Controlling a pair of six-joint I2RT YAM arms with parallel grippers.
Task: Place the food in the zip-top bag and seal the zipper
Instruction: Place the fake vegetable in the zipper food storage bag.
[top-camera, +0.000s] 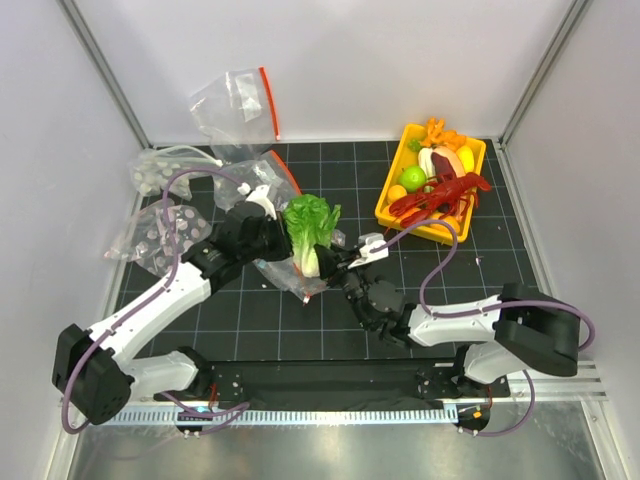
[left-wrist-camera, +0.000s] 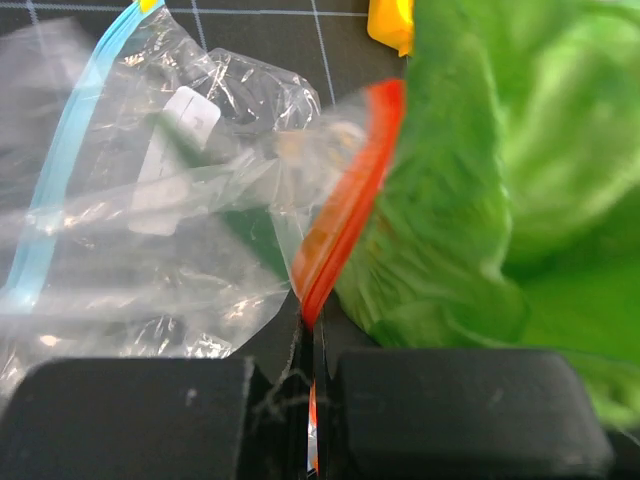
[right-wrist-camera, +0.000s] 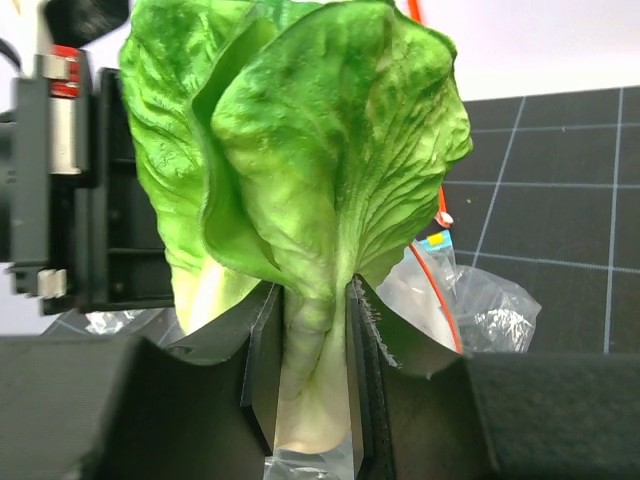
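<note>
I'm loading: my left jaws are pinching the zipper (left-wrist-camera: 345, 215) of the zip-top bag (left-wrist-camera: 200, 200), and my right jaws are clamping the lettuce (right-wrist-camera: 300, 180) by its base. Next, I judge, it needs steering into the mouth.

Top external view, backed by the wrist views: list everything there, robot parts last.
lettuce: one, green with pale base, mat centre
zip-top bag: one, clear, beside the lettuce's base
zipper: one, red-orange, along that bag's mouth
tray: one, yellow, back right
lobster: one, red, in the tray
round fruit: one, green, in the tray
other toy foods: several, yellow, orange, white, in the tray
dotted pouches: at least two, clear, left edge
other clear bags: two, red strips, back left, one against the wall
mat: one, black with grid
left fingers: pair, black, shut on the zipper
right fingers: pair, black, shut on the lettuce base
</note>
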